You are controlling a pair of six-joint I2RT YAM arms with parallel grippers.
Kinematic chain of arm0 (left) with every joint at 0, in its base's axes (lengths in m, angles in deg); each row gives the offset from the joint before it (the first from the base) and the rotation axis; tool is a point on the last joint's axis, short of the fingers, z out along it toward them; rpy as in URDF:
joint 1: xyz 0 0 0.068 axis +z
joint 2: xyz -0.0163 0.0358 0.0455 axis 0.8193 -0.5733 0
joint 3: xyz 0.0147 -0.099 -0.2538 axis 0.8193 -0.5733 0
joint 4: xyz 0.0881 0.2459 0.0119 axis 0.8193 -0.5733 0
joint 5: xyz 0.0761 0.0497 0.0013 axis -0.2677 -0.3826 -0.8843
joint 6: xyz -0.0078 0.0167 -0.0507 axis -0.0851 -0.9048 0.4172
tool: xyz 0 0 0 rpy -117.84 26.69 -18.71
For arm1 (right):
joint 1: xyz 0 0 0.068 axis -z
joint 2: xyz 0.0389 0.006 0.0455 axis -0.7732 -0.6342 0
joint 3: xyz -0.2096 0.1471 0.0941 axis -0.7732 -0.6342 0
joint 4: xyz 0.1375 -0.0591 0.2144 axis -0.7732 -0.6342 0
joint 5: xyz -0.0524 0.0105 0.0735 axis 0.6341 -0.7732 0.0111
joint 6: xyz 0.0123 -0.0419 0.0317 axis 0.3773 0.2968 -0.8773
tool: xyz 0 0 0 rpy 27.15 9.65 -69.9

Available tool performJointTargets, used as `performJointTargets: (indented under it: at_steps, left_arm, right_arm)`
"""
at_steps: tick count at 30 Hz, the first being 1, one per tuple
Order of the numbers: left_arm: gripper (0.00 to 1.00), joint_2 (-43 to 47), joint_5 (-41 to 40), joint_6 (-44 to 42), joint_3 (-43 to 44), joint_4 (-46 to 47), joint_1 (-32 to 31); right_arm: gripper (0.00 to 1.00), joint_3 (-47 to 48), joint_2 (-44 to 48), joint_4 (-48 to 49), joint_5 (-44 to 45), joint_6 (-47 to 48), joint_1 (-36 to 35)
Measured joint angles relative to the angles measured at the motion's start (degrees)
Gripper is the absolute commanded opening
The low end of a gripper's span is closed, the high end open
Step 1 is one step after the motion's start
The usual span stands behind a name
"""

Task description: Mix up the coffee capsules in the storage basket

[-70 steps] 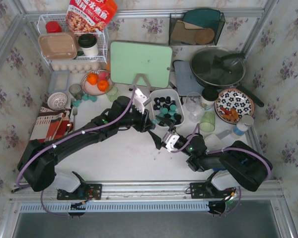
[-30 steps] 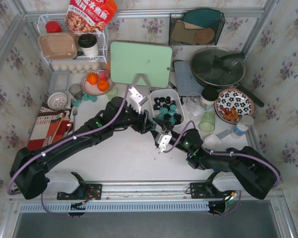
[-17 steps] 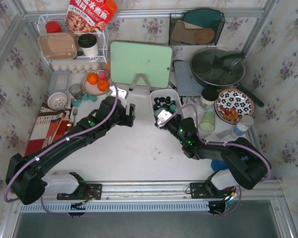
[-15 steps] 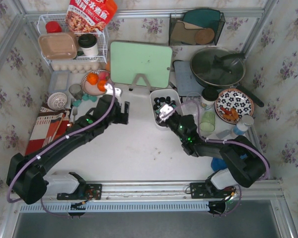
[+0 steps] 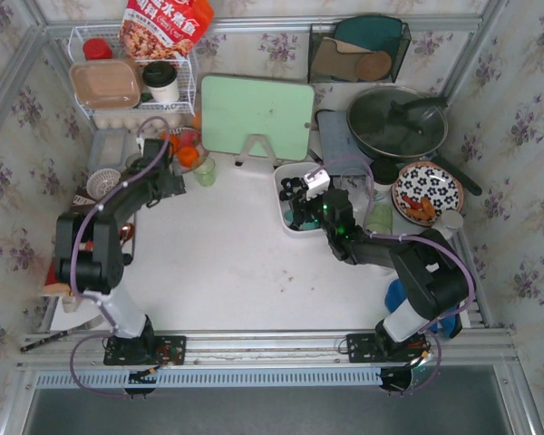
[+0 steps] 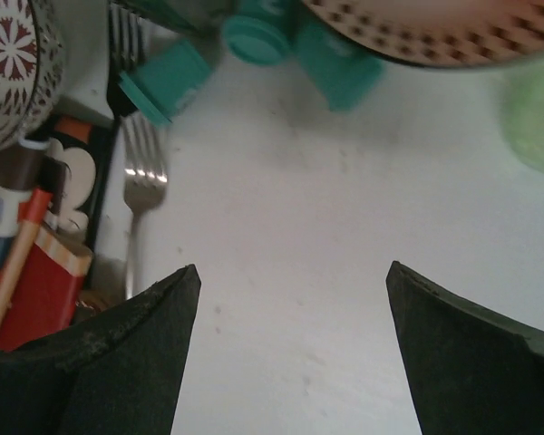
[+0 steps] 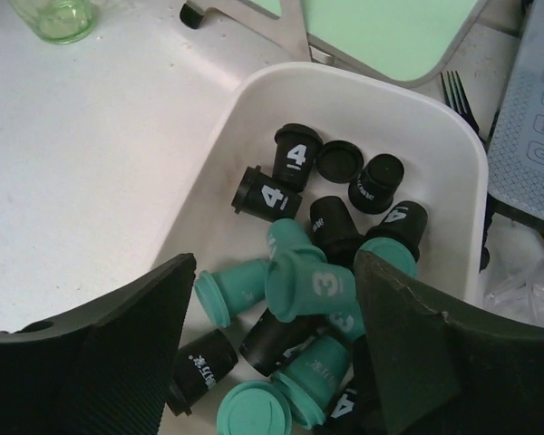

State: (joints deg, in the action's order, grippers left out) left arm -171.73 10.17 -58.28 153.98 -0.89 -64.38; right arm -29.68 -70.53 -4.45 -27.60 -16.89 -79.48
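Directly beneath the wide-open, empty right hand (image 7: pixel 270 261) lie the coffee capsules (image 7: pixel 310 283), inside the storage basket (image 7: pixel 254 91).

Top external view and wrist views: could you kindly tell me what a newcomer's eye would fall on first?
The white storage basket right of mid-table, heaped with black and teal coffee capsules, stands out, with the right hand open just above it. Next comes the left hand, open over bare table farther left, near loose teal capsules and a fork.
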Motion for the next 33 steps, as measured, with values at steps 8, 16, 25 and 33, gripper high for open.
performJointTargets:
  at_steps: [8, 16, 25, 33]
  left_arm:
    - [0.83, -16.1, 4.3, -3.0, 16.9, -8.9, 10.4]
    - [0.83, -17.8, 13.4, -14.4, 22.3, -10.4, 15.8]
    - [0.84, -26.4, 28.3, -25.0, 32.5, -15.8, 20.7]
    - [0.79, -30.7, 36.0, -26.3, 34.8, -21.8, 21.3]
  right_arm:
    - [0.81, -3.3, 1.5, 1.3, -1.6, 0.1, 0.1]
    - [0.8, -3.8, 2.2, 3.4, -4.7, 0.5, 0.1]
    - [0.8, -4.9, 4.9, 3.5, -7.0, 1.6, 0.1]
    - [0.8, -5.3, 5.2, 4.1, -7.5, 2.8, 0.1]
